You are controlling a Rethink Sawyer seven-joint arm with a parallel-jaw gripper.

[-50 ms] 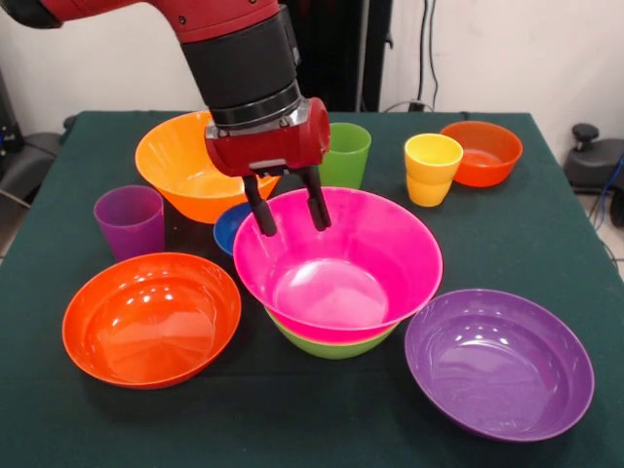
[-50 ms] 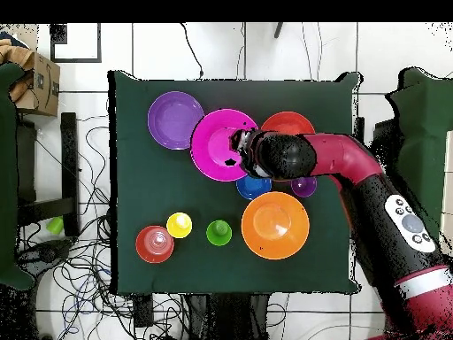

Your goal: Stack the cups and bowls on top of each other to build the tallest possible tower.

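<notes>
A pink bowl (image 1: 336, 278) is nested in a lime green bowl (image 1: 331, 344) at the table's middle, and this pair is the only pile. My gripper (image 1: 288, 208) hangs at the pink bowl's far rim, open, with both fingertips over the inside of the bowl; from above the gripper (image 2: 237, 150) sits at the edge of the pink bowl (image 2: 217, 142). Standing apart are a green cup (image 1: 344, 154), a yellow cup (image 1: 431, 169) and a purple cup (image 1: 130, 220).
A large orange bowl (image 1: 180, 164) and a small blue bowl (image 1: 230, 227) lie just behind the pile. A red-orange bowl (image 1: 151, 318) is at front left, a purple bowl (image 1: 499, 363) at front right, and a small red-orange bowl (image 1: 483, 152) at the far right.
</notes>
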